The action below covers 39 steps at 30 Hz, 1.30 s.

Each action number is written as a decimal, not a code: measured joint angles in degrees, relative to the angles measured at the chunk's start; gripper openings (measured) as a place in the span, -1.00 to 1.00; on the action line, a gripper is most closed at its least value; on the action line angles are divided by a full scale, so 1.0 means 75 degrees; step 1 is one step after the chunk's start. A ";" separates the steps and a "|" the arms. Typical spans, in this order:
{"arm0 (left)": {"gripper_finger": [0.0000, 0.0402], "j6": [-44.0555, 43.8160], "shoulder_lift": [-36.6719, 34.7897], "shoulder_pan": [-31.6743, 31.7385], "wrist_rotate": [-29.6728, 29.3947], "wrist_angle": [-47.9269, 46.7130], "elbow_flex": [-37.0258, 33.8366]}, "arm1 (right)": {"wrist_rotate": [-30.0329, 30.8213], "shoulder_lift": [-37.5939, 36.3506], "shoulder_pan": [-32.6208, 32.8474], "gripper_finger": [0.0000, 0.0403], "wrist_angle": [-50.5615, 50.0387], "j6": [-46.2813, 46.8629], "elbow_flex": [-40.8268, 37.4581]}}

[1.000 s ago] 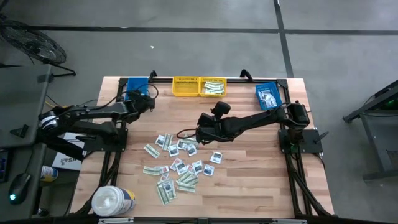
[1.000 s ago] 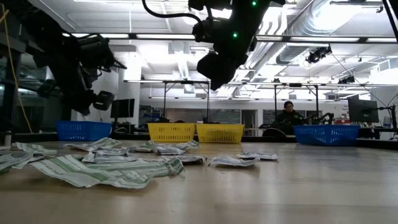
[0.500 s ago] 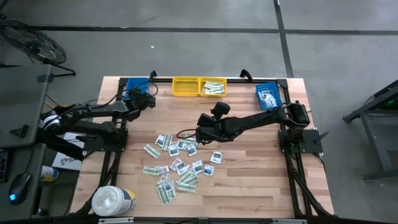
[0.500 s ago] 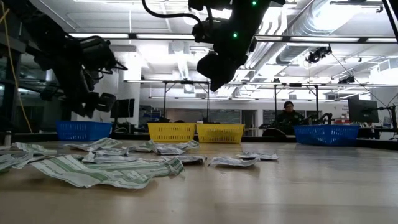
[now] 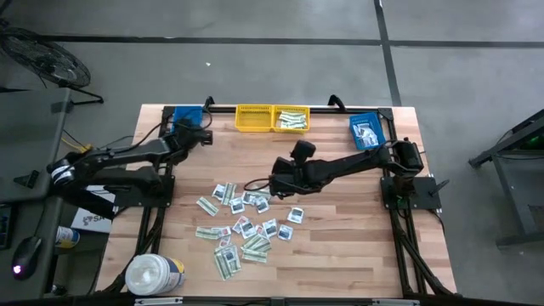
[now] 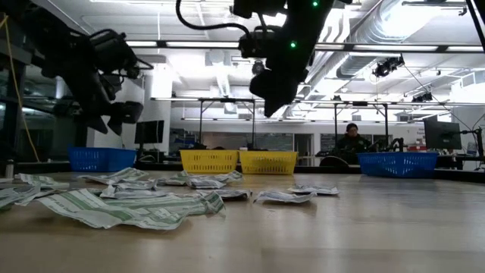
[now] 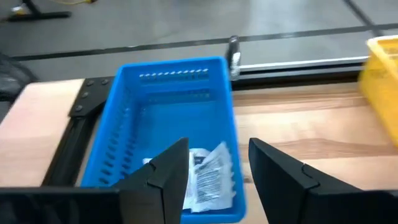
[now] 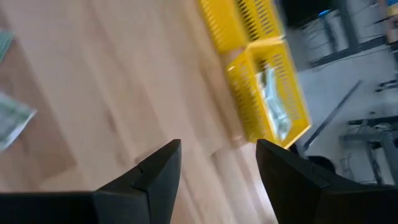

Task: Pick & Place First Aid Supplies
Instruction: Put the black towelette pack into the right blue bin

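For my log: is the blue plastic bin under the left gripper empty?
No. The blue plastic bin holds a white packet, seen between the open left gripper fingers.

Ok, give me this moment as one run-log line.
left gripper: open over blue bin, white packet inside | right gripper: open, empty, above table | packet pile: waiting

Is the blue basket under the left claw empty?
No, the left wrist view shows a white packet lying inside the blue basket, just beyond the open left claw.

blue bin (image 7: pixel 168 118), yellow bins (image 5: pixel 272 118), green-white striped packets (image 5: pixel 242 223).
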 joint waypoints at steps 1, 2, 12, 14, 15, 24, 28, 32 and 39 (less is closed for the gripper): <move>-0.18 0.0087 -0.0125 0.0000 0.0141 0.0004 0.0000 | -0.0158 0.0000 -0.0001 0.00 -0.0101 0.0000 0.0000; -0.18 0.0178 -0.0244 -0.0001 0.0288 0.0002 0.0000 | -0.0317 0.0000 -0.0003 0.00 -0.0224 0.0000 0.0000; -0.18 0.1201 -0.1273 -0.1108 0.0822 0.0079 0.0000 | -0.2235 0.0000 0.0000 0.00 -0.1343 -0.0526 0.0000; -0.18 0.1491 -0.1402 -0.1523 0.0832 0.0184 0.0000 | -0.2599 0.0000 0.0002 0.00 -0.1357 -0.0789 0.0000; -0.18 0.1634 -0.1441 -0.1735 0.0857 0.0262 0.0000 | -0.2784 0.0001 0.0011 0.00 -0.1359 -0.0918 0.0000; -0.18 0.2251 -0.1493 -0.3440 0.0737 0.0534 0.0000 | -0.5992 0.0003 0.0017 -0.01 -0.1103 -0.2727 0.0000; -0.18 0.2359 -0.1480 -0.4022 0.0844 0.0753 -0.0003 | -0.7100 0.0000 0.0019 -0.02 -0.0624 -0.3872 -0.0002; -0.18 0.2850 -0.1535 -0.4484 0.0832 0.1023 -0.0004 | -0.7622 0.0001 0.0023 -0.06 -0.0564 -0.5011 -0.0002; -0.18 0.3207 -0.1679 -0.4607 0.0844 0.1515 -0.0003 | -0.7625 0.0000 0.0020 -0.12 0.0964 -0.7184 -0.1015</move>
